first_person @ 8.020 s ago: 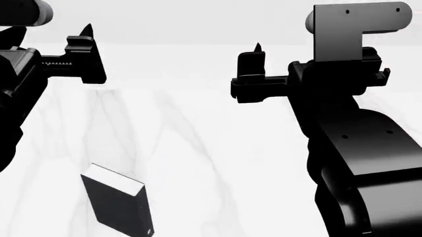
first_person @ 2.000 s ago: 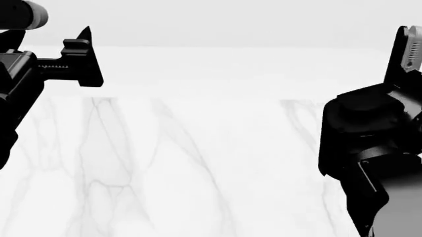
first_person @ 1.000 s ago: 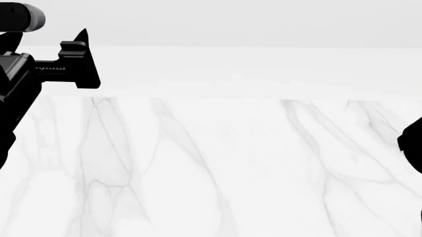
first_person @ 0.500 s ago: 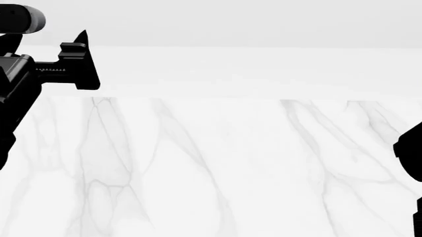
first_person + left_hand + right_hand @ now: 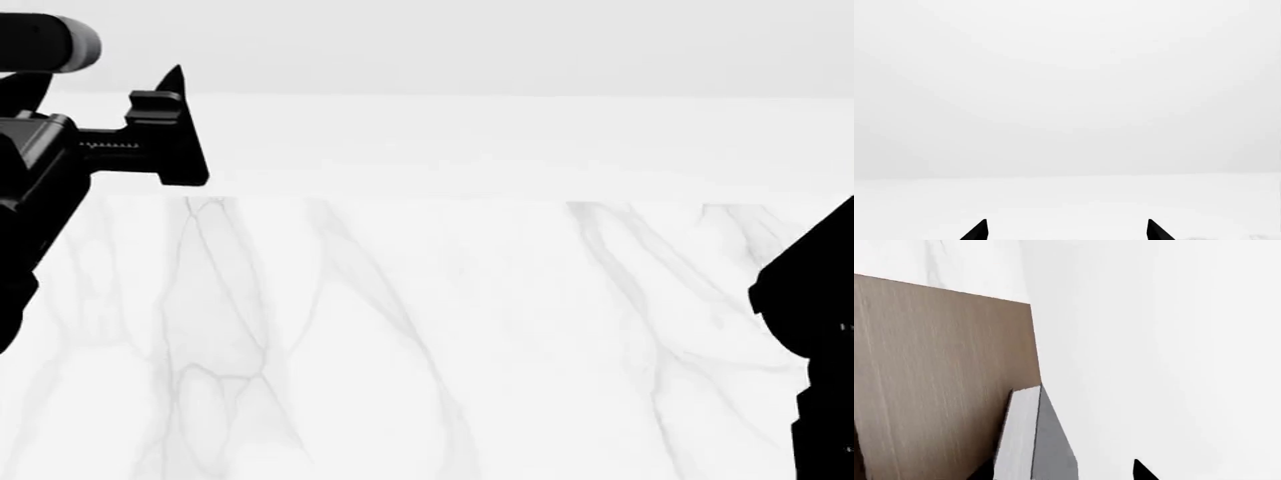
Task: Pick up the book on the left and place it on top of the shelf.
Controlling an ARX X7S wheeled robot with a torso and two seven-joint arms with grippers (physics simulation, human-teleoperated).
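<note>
Brown wood of the shelf point(image 5: 941, 380) backed the book point(image 5: 1034, 440) between the right gripper's point(image 5: 1064, 472) fingers; left gripper point(image 5: 1066, 231) gaped, holding nothing

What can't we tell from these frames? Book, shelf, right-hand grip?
- The book: not in the head view. The right wrist view shows a white-and-grey slab cut off by the frame edge, so its identity is unclear.
- Right-hand grip: only the two fingertips show in the right wrist view. In the head view, the right arm shows only in part, at the frame edge.
- The shelf: one brown board only; its top edge is in frame.
</note>
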